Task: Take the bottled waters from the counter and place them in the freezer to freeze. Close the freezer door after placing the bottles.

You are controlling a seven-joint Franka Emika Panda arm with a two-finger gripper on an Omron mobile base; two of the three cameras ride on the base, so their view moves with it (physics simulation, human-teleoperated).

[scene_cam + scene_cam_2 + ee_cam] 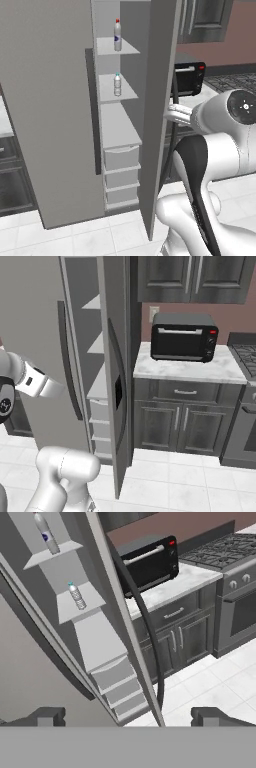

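Observation:
The grey steel freezer stands with its right door swung open, showing white shelves. The red-capped, blue-labelled bottle stands upright on the upper shelf. The shorter ribbed bottle with the light-blue cap stands on the shelf below. My gripper is open, its fingertips wide apart and holding nothing. It sits low by the open door's edge, whose dark curved handle rises just ahead. The marble counter lies right of the freezer.
A black toaster oven sits on the counter. A stove adjoins it on the right. Dark upper cabinets hang above. White drawers fill the freezer's lower part. White tiled floor spreads before the cabinets.

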